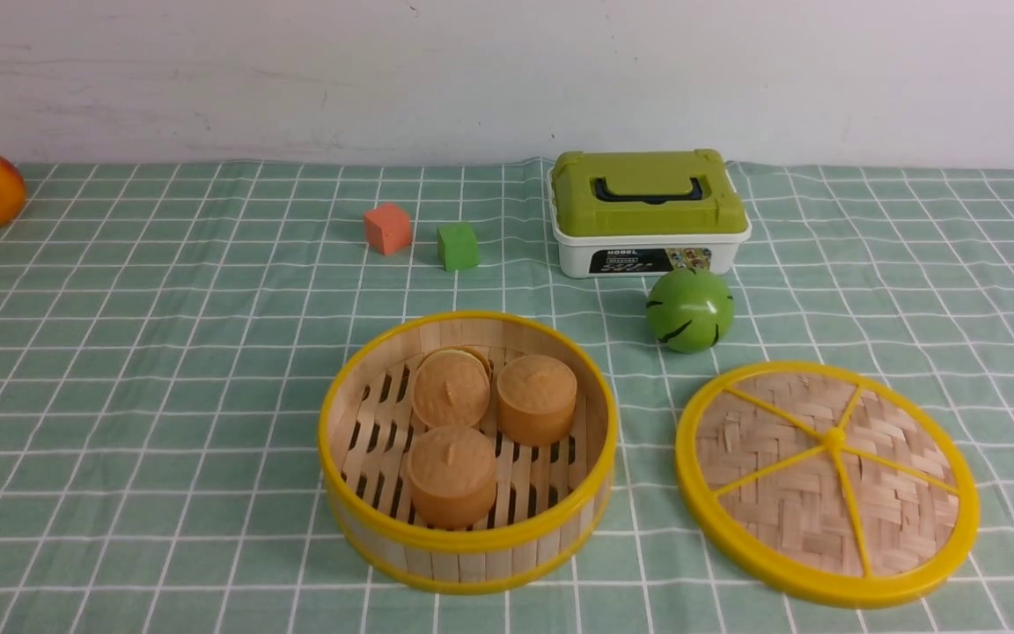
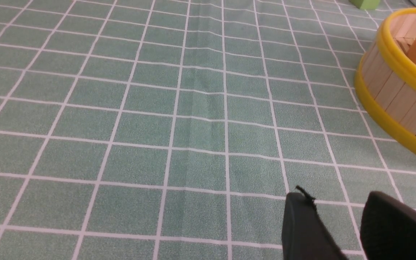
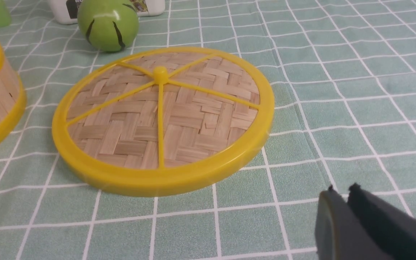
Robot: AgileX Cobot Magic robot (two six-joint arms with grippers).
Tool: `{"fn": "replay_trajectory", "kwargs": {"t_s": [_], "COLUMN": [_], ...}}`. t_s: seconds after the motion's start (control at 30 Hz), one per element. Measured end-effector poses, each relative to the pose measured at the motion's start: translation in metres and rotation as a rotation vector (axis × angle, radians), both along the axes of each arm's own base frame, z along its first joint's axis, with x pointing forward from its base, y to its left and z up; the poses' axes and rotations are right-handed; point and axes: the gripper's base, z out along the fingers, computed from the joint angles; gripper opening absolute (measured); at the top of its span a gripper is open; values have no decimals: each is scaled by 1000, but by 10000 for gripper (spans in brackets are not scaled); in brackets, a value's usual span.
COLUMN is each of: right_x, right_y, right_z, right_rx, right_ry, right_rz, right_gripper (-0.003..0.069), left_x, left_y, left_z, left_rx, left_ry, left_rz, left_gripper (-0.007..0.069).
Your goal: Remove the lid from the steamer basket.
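Bamboo lid lies flat, right of the open basket

Bamboo steamer basket (image 1: 468, 453) sits near centre, its mouth facing up, three buns (image 1: 489, 423) inside. Just right, apart from it, the lid (image 1: 826, 481) lies flat, knob upward; being round, it shows no long axis. Left gripper (image 2: 338, 216) stands parted over cloth; right gripper (image 3: 341, 202) is nearly together, holding nothing.

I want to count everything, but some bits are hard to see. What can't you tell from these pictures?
- Front view: neither arm shows at all.
- Left wrist view: the left pincer and the steamer basket are cut off by the picture's edge.
- Front view: the print on the white box is too small to read.
- Front view: part of the basket floor hides under three buns.
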Motion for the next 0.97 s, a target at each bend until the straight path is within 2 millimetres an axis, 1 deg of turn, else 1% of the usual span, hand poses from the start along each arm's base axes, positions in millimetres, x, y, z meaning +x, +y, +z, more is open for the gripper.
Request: {"fn": "replay_trajectory", "kwargs": {"t_s": [0.97], "right_x": [0], "right_y": [0], "right_z": [0], "right_rx": [0], "right_ry": [0], "right_rz": [0], "right_gripper": [64], "left_x": [0], "left_y": [0], "left_z": [0], "left_rx": [0], "left_ry": [0], "left_rz": [0], "left_gripper": [239]}}
